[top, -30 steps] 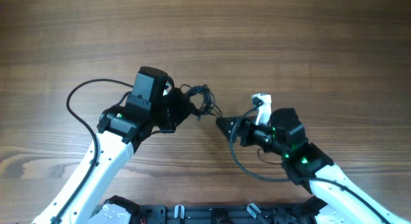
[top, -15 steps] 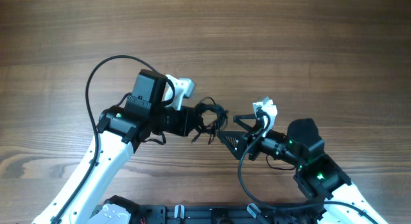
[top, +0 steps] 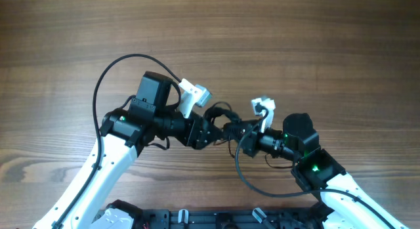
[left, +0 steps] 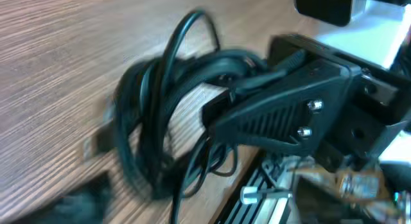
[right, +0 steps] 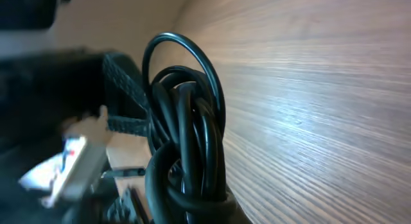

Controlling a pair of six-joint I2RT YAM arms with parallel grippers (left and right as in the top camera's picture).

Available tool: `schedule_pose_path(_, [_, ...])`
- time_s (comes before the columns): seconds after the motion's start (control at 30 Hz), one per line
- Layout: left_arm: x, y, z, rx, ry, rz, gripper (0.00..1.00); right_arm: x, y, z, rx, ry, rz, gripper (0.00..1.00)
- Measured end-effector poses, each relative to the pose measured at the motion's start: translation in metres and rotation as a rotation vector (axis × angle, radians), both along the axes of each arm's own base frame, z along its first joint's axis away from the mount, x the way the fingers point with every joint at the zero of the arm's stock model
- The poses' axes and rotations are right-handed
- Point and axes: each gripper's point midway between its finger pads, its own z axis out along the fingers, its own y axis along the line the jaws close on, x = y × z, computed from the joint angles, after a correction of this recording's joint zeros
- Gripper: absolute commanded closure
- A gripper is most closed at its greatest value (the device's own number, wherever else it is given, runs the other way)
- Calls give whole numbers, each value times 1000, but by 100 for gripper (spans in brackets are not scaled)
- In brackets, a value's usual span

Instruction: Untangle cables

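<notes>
my left claw [top: 205,132] is open beside the knotted cables [right: 186,137] — my right claw [top: 231,130] noses into the same bunch, open or closed i cannot tell.

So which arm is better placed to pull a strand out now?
Right, probably: the right arm has its jaws at the cables, as the left wrist view shows, while the left arm has let go of the bunch.

Left gripper [top: 210,130] and right gripper [top: 231,130] tip-to-tip.
</notes>
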Motion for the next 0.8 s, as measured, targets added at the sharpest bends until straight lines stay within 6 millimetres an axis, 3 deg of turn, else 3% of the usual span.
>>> schedule_pose_path(0.17, [34, 30, -4, -7, 207, 378, 0, 23, -18, -6, 97, 213, -265, 96])
schedule_pose_path(0.27, [41, 39, -5, -37, 357, 558, 0, 31, -25, -7, 161, 301, -368, 95])
schedule_pose_path(0.37, [36, 29, -8, -60, 535, 711, 0, 35, -27, -8, 196, 349, -411, 96])
schedule_pose_path(0.47, [33, 9, -6, -64, 550, 743, 4, 34, -26, -13, 200, 382, -416, 95])
schedule_pose_path(0.63, [34, -2, -9, -55, 549, 853, 19, 29, -19, -13, 216, 412, -368, 96])
schedule_pose_path(0.8, [45, -2, -21, -38, 552, 918, 40, 21, -5, 5, 268, 392, -258, 95])
